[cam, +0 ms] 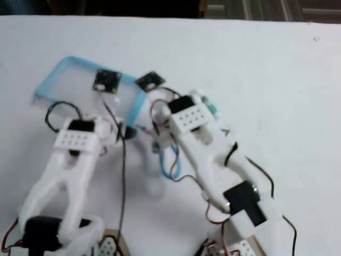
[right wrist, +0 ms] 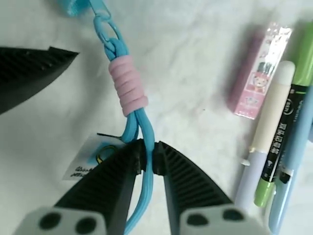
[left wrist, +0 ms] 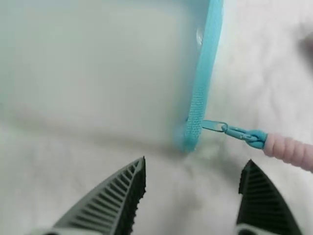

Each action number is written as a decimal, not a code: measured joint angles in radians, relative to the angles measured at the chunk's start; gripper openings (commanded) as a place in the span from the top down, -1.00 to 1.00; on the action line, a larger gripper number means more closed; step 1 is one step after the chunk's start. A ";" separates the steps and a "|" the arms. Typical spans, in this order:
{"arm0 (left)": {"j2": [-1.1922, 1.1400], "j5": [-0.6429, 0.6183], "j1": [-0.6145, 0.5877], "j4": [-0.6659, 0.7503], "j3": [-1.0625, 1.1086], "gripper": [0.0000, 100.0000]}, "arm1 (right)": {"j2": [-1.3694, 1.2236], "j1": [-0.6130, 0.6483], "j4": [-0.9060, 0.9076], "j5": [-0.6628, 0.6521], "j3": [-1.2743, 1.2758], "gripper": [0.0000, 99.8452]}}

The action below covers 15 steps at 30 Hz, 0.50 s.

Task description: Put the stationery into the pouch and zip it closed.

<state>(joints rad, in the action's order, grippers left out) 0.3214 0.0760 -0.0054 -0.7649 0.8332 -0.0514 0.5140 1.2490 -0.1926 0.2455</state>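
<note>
The translucent pouch (cam: 85,88) with its blue zipper edge (left wrist: 203,73) lies flat at the back left. A blue cord (right wrist: 142,132) with a pink coil (right wrist: 128,90) hangs from the zipper pull (left wrist: 215,126). My right gripper (right wrist: 149,152) is shut on this cord just below the coil. My left gripper (left wrist: 193,181) stands open just in front of the pouch's corner, with nothing between its fingers. The cord's loop (cam: 173,165) trails on the table under the right arm. A pink eraser (right wrist: 259,71) and several pens (right wrist: 271,142) lie beside the right gripper.
A white paper tag (right wrist: 90,159) lies under the cord. The white cloth-covered table (cam: 266,69) stretches wide to the right and back. The two black squares are the arms' wrist cameras, held above the table. Arm cables (cam: 123,176) run between the two arms.
</note>
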 measured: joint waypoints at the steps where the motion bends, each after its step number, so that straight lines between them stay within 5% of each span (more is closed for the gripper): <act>1: 0.000 0.000 0.002 0.015 0.006 0.42 | 0.000 0.000 0.000 0.000 0.000 0.97; 15: 0.000 0.164 -0.011 0.115 0.115 0.63 | 0.000 -0.040 0.000 0.000 0.000 0.97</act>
<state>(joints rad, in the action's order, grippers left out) 0.3214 0.2401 -0.0161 -0.6498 0.9482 -0.0514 0.4741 1.2490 -0.1926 0.2455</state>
